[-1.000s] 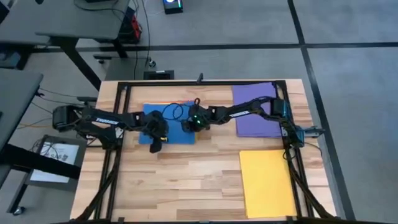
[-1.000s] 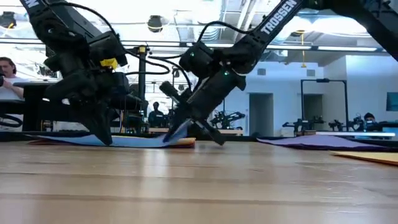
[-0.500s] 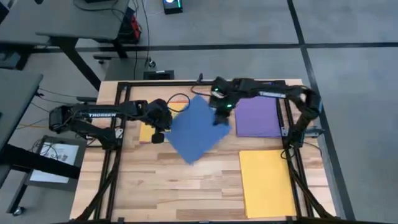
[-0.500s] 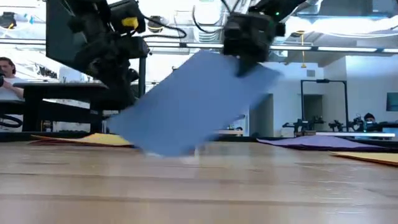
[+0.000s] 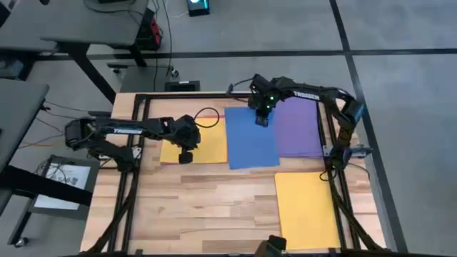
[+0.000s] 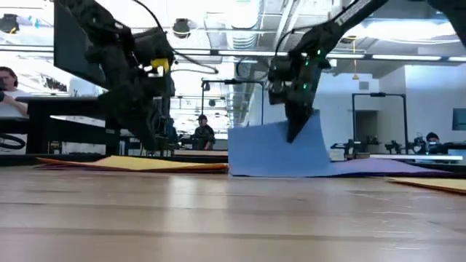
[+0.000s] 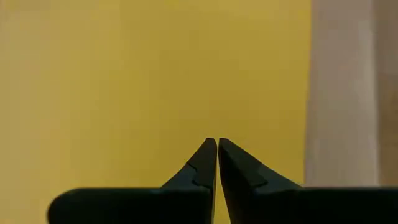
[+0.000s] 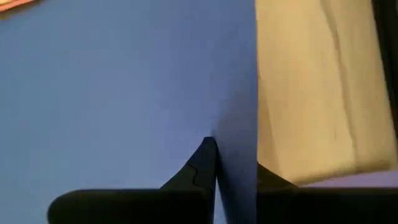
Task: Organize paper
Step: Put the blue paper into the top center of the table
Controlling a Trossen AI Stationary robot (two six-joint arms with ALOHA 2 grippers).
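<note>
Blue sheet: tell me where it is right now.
In the high view the blue sheet lies mid-table, between the yellow sheet and the purple sheet, its far edge pinched by the right gripper.

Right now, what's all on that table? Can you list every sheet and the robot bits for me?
Blue paper: one, blue, table's middle, far edge lifted, partly over the purple sheet.
Purple paper: one, purple, far right.
Yellow paper: one, yellow, near right.
Second yellow paper: one, yellow, left of the blue, atop a pink-edged sheet.
Table: one, pale wood.
Left gripper: shut, over the second yellow paper.
Right gripper: pinching the blue paper's far edge.
</note>
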